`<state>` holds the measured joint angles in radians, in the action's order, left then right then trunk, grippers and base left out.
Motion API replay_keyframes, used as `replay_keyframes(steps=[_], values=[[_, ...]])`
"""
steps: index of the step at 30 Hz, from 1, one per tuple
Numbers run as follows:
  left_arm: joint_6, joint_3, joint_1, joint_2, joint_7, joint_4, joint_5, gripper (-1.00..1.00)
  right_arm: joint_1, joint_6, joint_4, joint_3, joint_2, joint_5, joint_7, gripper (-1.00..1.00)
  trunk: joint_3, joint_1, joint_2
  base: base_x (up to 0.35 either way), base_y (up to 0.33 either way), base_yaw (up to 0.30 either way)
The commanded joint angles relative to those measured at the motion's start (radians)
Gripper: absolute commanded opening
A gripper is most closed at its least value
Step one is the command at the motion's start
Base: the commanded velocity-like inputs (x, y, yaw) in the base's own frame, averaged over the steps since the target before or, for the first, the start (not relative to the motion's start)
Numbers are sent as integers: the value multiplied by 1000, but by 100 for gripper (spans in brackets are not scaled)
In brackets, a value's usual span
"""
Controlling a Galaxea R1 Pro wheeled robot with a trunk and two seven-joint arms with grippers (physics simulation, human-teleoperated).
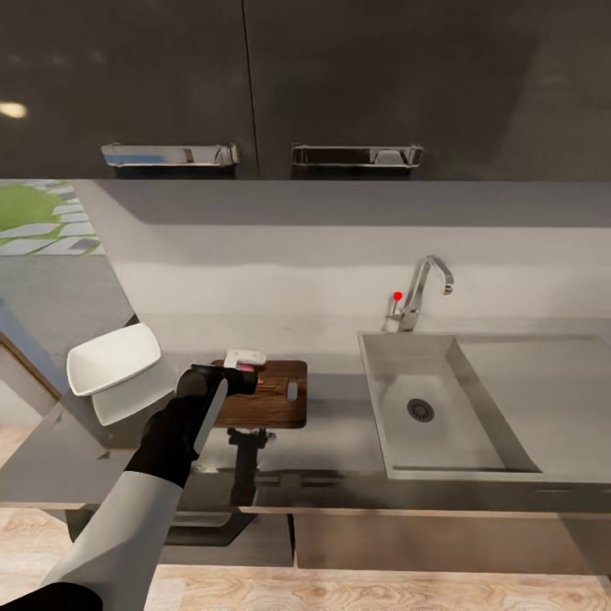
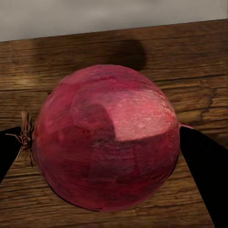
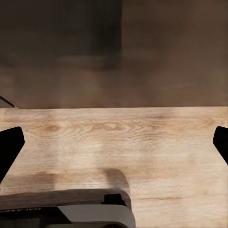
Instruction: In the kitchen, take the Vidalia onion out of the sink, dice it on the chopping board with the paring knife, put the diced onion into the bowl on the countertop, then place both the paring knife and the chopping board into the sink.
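The onion (image 2: 107, 137) is held between the two dark fingers (image 2: 204, 175) of the left claw (image 1: 246, 378), just over the chopping board (image 1: 276, 414), at its far-left corner; whether it touches the wood cannot be told. The sink (image 1: 407, 356) is seen emptied, well to the right of the claw, so the pick-out step is judged done. Dicing, filling the bowl (image 1: 110, 356) on the countertop (image 1: 339, 441) to the claw's left, and sinking knife and board are left. A small pale object on the board may be the knife; too blurred. The right claw (image 3: 114, 142) is seen spread apart over wooden floor (image 3: 142, 137), nothing gripped.
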<state>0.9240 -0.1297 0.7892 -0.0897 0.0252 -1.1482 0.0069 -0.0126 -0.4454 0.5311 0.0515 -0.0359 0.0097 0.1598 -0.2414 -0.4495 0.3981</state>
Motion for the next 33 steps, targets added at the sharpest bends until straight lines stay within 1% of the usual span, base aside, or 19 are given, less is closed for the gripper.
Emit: replay_keyframes(steps=[1,25,26,33], values=[[4,-1,1,0,3,1,1,-100,-1,-1,0,5,1,1,9,100,-2,-1,2,0,0,0],[1,-1,1,1,2,12,-4,-100,0,-2,0,5,1,1,9,100,-2,-1,2,0,0,0],[1,-1,1,1,2,12,-4,100,-1,-2,0,5,1,1,9,100,-2,-1,2,0,0,0],[1,-1,1,0,2,12,-4,100,-1,-2,0,5,1,1,9,100,-2,-1,2,0,0,0]])
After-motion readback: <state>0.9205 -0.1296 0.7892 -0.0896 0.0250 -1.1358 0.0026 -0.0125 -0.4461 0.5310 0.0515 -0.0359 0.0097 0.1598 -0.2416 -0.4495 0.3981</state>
